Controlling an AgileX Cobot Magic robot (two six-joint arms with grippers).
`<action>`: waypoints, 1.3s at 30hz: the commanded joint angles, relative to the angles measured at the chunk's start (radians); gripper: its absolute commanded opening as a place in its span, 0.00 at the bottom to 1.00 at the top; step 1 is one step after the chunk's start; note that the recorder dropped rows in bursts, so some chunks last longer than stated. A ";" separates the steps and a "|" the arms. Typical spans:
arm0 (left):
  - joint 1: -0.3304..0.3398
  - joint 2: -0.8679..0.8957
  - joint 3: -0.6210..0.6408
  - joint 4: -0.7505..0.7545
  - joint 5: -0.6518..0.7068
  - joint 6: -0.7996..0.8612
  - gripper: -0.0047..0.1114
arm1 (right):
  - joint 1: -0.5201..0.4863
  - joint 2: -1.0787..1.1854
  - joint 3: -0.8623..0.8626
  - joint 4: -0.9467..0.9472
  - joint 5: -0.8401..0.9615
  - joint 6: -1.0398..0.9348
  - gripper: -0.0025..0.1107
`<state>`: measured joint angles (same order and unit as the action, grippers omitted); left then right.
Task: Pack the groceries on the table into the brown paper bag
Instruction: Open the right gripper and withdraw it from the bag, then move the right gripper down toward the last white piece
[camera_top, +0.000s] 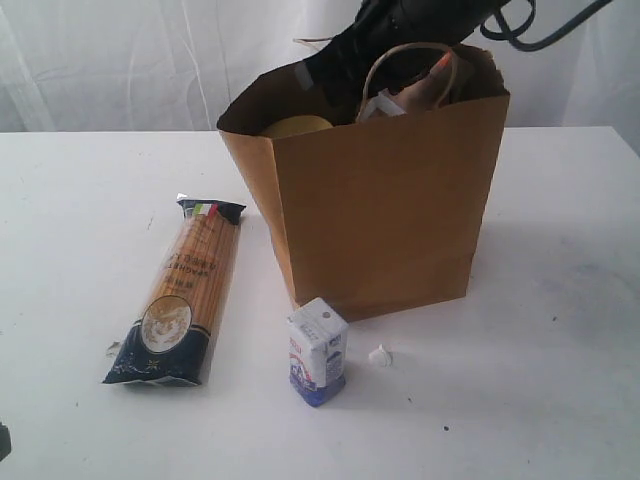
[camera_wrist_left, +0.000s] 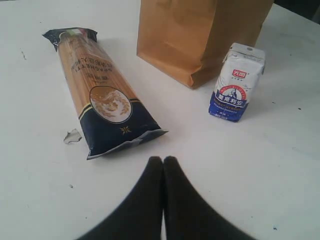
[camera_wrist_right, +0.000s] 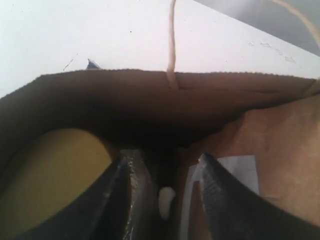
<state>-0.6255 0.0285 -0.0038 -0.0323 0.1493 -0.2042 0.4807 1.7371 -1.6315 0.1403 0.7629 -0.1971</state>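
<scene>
Right gripper (camera_wrist_right: 167, 170): jaws apart, gripping nothing, sunk in the brown paper bag (camera_top: 390, 200).
Yellow-lidded jar (camera_wrist_right: 55, 170): inside the bag, just beside one finger.
Left gripper (camera_wrist_left: 163, 162): fingers pressed together, empty, over the table (camera_top: 80, 200).
Spaghetti packet (camera_wrist_left: 100, 95): lying flat, dark-blue end near the left gripper.
Blue-white carton (camera_wrist_left: 235, 85): upright, near the bag's base.

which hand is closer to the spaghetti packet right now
Left. The left hand sits shut just short of the spaghetti packet, by its dark-blue end, not touching it. The right hand is down inside the paper bag, away from the packet.
</scene>
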 joint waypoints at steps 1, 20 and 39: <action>-0.004 -0.006 0.004 0.000 0.001 -0.002 0.04 | 0.001 -0.034 -0.008 -0.005 -0.006 -0.009 0.42; -0.004 -0.006 0.004 0.000 0.001 -0.002 0.04 | -0.147 -0.468 0.075 -0.227 0.055 0.134 0.42; -0.004 -0.006 0.004 0.000 0.001 -0.002 0.04 | -0.236 -1.065 0.613 -0.200 0.458 0.197 0.42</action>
<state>-0.6255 0.0285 -0.0038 -0.0323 0.1493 -0.2042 0.2501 0.6881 -1.0804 -0.1266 1.2110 0.0409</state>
